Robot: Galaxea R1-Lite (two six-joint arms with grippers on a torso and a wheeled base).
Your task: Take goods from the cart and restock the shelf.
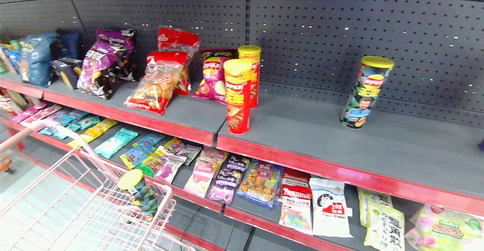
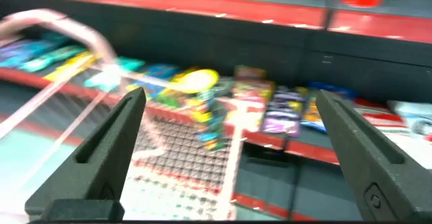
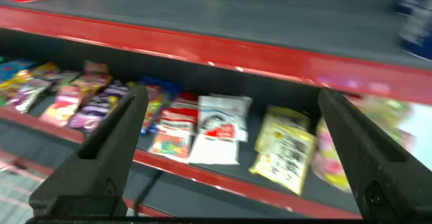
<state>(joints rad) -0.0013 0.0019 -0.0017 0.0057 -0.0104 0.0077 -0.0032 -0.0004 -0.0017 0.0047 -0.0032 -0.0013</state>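
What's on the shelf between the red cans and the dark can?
Nothing: the head view shows bare grey shelf between the red cans and the dark can.

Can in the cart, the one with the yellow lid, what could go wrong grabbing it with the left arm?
The can sits tilted in a corner of the cart, close against the wire walls, so the open fingers of the left gripper might snag the mesh. The tall red can stands near the front edge of the shelf; placing goods beside it could knock it off.
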